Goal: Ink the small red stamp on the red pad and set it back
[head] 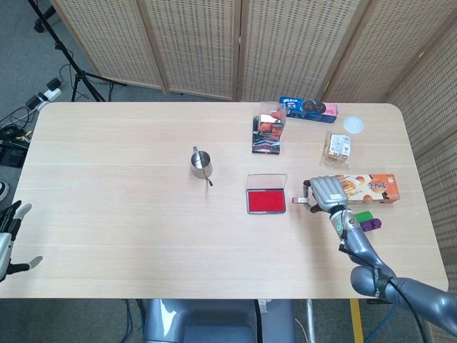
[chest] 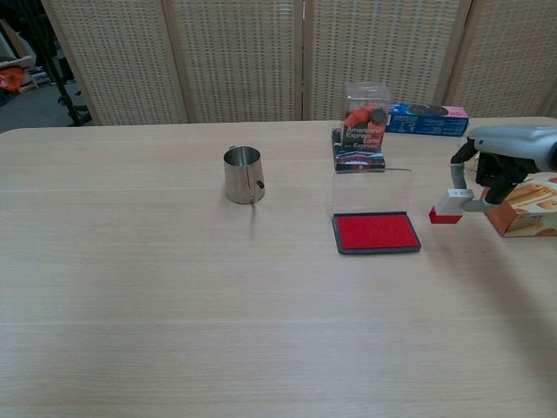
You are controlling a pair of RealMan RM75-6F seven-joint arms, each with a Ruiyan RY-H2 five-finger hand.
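The small red stamp [chest: 448,207], white-bodied with a red base, hangs tilted above the table just right of the red ink pad [chest: 376,232], pinched by my right hand [chest: 496,165]. From the head view the stamp [head: 297,201] pokes out left of that hand [head: 327,191], close to the pad [head: 265,201], whose clear lid stands open behind it. My left hand [head: 8,239] hovers above the table's near left edge with fingers apart, holding nothing.
A steel cup [chest: 242,174] stands left of the pad. Behind the pad is a clear box of orange items [chest: 364,126] and a blue biscuit pack [chest: 426,117]. An orange snack box [head: 371,188] and green and purple blocks [head: 368,220] lie by the right hand.
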